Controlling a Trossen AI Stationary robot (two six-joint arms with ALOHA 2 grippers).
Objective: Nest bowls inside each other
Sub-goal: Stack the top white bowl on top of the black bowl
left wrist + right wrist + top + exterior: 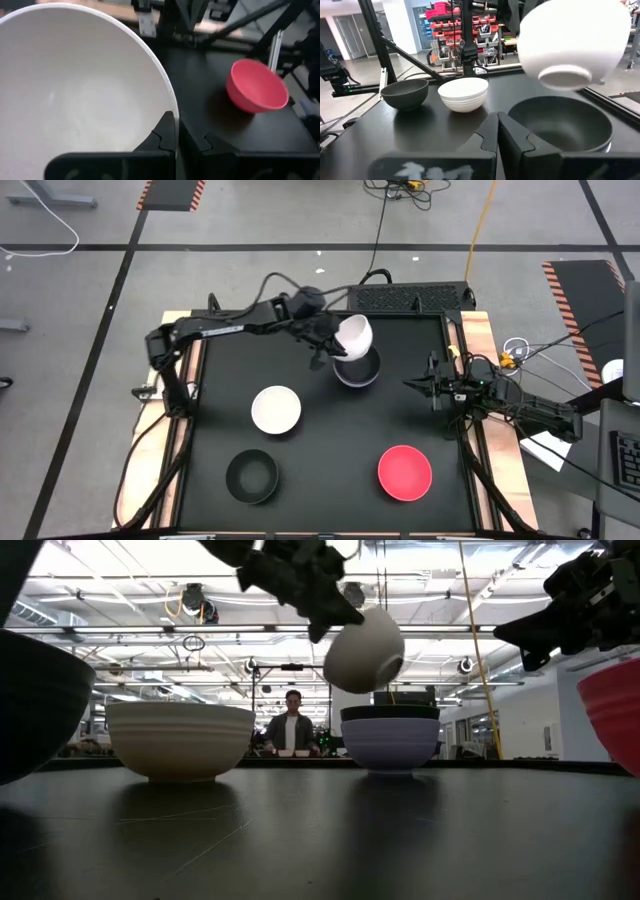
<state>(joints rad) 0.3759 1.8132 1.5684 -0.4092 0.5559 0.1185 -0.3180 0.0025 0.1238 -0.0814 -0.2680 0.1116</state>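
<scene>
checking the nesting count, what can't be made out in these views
- Stack contents: the lavender bowl holds a black bowl; anything beneath is hidden by their walls.
- Left gripper on the tilted white bowl: high view, the arm covers the grip.
- Red bowl: low view, cut off by the picture's edge.

Two dark jointed arms, black cables along them, hands' fingers apparently matte black, notched.

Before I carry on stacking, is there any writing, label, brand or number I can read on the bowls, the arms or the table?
None can be read.
The white bowl in the left gripper, the red bowl and the table are plain.
The shelves behind show coloured boxes, any print too blurred to read.
</scene>
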